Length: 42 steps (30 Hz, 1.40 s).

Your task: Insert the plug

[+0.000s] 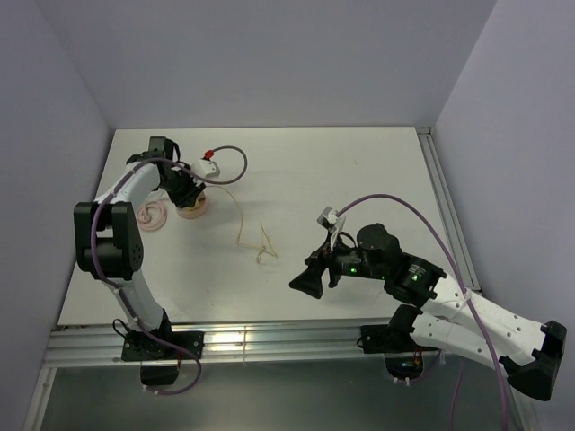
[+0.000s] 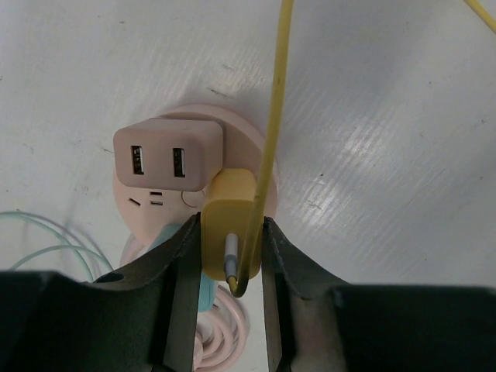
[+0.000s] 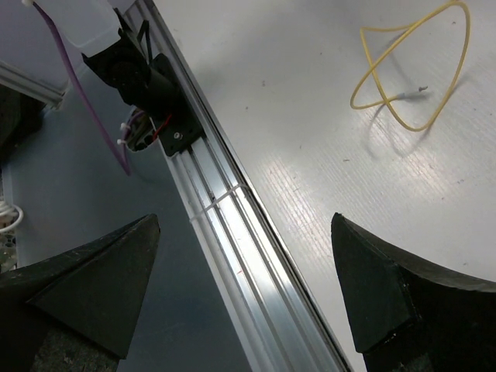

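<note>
Black fingers (image 2: 180, 302) of the left gripper (image 2: 230, 267) were clamped on the flanks of the yellow plug (image 2: 229, 205), a hold that would let it be pressed straight into the round pink socket hub (image 2: 249, 147). The plug touched the hub just beside a pink USB adapter (image 2: 167, 155); I could not tell whether it was fully seated. Its yellow cable (image 2: 273, 101) ran up across the hub.

Seen from the right wrist, the right gripper (image 3: 244, 229) stood wide apart and empty above the rail (image 3: 205, 174) at the table's near edge, probably to stay out of the left arm's way.

From above, the hub sat near the far left corner, with open table (image 1: 359, 171) to its right.
</note>
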Available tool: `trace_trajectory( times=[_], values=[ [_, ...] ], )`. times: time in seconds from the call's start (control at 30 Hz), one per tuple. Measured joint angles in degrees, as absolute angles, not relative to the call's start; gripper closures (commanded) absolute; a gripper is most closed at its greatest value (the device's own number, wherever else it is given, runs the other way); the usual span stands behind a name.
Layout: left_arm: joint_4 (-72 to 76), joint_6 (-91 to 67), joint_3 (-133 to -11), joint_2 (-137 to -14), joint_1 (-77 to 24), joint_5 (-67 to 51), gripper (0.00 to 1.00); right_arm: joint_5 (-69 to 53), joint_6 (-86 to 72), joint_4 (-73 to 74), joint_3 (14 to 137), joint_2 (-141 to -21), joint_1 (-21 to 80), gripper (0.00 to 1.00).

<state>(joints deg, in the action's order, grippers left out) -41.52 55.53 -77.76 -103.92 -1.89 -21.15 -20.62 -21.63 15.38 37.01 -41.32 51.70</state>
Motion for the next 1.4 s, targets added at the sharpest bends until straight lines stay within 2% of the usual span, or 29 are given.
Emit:
trace_trajectory(
  times=[0.23,0.73,0.97,1.4],
  values=[
    [-42.5,55.7,-80.0,-106.0,-1.0,-23.2,1.0,-20.6,-21.6,15.4,37.0,-41.8,51.7,0.02],
    [-34.0,55.4,-72.5,-103.7,0.7,-27.9,1.0,-21.1,-21.6,15.3,37.0,-42.5,51.0,0.02],
    [-33.4,54.3,-73.3,-104.4,2.8,-33.2,1.0,-21.1,-21.6,15.3,37.0,-42.0,51.0,0.02],
    [-29.2,53.3,-70.2,-104.2,3.3,-34.9,1.0,-21.1,-21.6,15.3,37.0,-40.7,51.0,0.02]
  ],
)
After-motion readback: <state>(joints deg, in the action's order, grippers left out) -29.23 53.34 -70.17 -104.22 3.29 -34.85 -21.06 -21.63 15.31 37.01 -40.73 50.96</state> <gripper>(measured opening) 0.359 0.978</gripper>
